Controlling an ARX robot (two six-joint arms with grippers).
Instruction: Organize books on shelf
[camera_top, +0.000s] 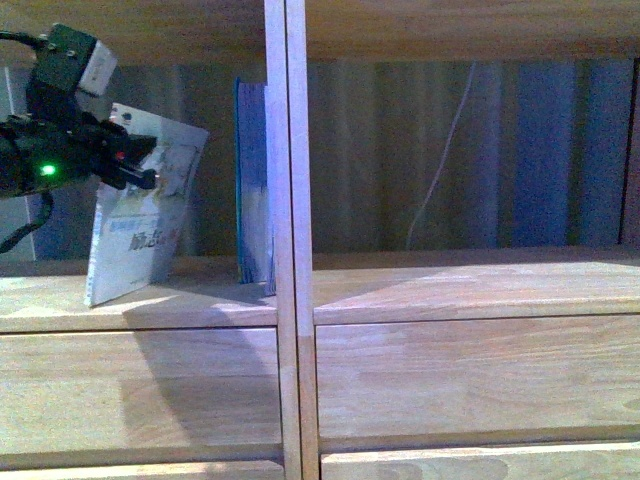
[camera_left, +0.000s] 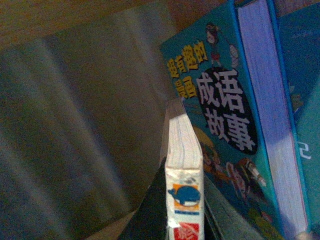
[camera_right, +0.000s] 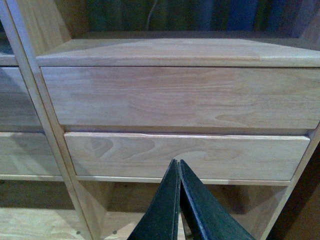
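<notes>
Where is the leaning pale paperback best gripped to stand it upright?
Probably the pale paperback by its upper edge, from the open left, where the left gripper pinches it: its foot rests on the shelf and teal books block the right.

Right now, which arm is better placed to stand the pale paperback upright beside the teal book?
Left. The left fingers hold the tilted pale paperback on the shelf, near the upright teal book. The right fingers are shut, empty, low by the drawer fronts.
</notes>
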